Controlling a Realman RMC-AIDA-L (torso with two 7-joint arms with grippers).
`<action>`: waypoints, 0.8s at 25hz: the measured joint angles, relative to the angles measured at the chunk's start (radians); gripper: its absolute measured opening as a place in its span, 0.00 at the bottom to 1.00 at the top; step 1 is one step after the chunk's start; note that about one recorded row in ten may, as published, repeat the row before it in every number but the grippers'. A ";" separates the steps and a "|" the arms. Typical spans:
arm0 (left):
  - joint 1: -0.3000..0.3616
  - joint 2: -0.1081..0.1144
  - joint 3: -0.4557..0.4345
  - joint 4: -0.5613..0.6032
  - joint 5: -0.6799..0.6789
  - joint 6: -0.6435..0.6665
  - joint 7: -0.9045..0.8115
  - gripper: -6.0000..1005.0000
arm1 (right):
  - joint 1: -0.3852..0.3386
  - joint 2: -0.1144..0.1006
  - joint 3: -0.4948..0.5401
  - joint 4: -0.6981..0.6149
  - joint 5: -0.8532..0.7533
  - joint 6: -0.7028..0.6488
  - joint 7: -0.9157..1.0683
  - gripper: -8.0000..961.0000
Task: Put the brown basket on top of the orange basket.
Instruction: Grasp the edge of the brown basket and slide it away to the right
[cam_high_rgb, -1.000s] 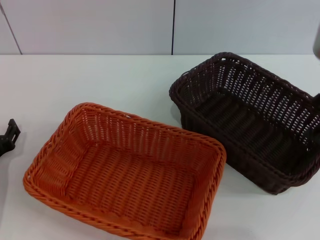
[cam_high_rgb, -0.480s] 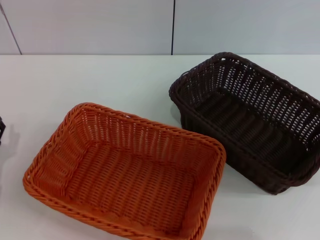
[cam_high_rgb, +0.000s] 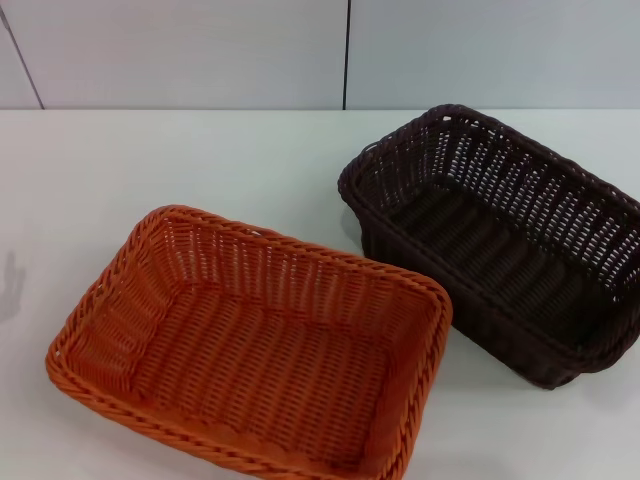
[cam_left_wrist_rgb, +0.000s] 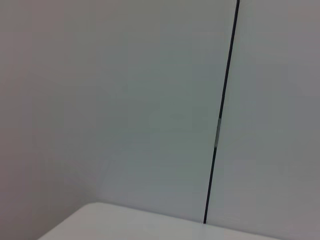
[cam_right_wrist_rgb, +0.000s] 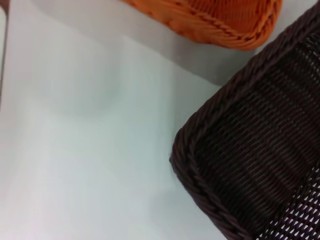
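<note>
Neither claw shows in any view, so whether they are wide or narrow cannot be told; the right wrist camera looks down on a corner of the brown basket. That basket rests on the white counter, just beside the orange basket, not on it.

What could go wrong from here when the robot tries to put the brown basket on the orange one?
1. The brown basket and the orange basket sit close together at different angles, so lifting the brown one may knock the orange one.
2. Unless turned to match, the brown basket may land crooked on the orange rim.
3. Its open-weave sides could snag a gripper finger.
</note>
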 joint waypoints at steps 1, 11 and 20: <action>0.000 0.000 0.000 0.000 0.000 0.000 0.000 0.72 | 0.000 0.000 0.000 0.000 0.000 0.000 0.000 0.74; 0.006 0.001 -0.012 0.006 0.000 0.048 0.002 0.72 | -0.021 0.000 0.033 0.017 0.003 0.002 -0.179 0.73; 0.020 -0.003 -0.014 0.005 0.000 0.061 0.000 0.72 | -0.015 -0.005 0.037 0.101 -0.004 0.088 -0.264 0.73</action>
